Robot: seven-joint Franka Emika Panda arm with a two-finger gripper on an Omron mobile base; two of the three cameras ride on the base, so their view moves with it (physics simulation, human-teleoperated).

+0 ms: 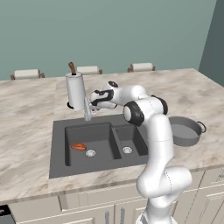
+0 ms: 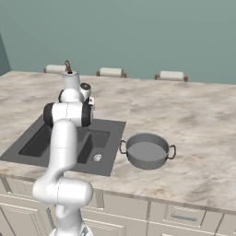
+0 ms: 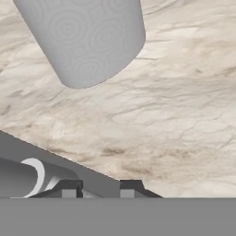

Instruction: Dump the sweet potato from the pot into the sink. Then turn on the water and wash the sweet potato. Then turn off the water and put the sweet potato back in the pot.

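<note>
The dark fingers (image 3: 98, 189) are seen slightly spread beside the slim silver-grey faucet (image 1: 87, 109), gripping nothing visible. The small orange-brown sweet potato (image 1: 78, 146) lies in the dark grey sink's (image 1: 59, 148) left basin.

At upper left of the left base view, the paper-towel roll (image 1: 75, 91) stands just behind the faucet (image 1: 87, 109), crowding the sink's (image 1: 59, 148) back rim where the gripper (image 1: 92, 99) sits. Both basins lie open from above. At right centre, counter (image 1: 26, 113) around the pot (image 1: 186, 131) is bare.
</note>
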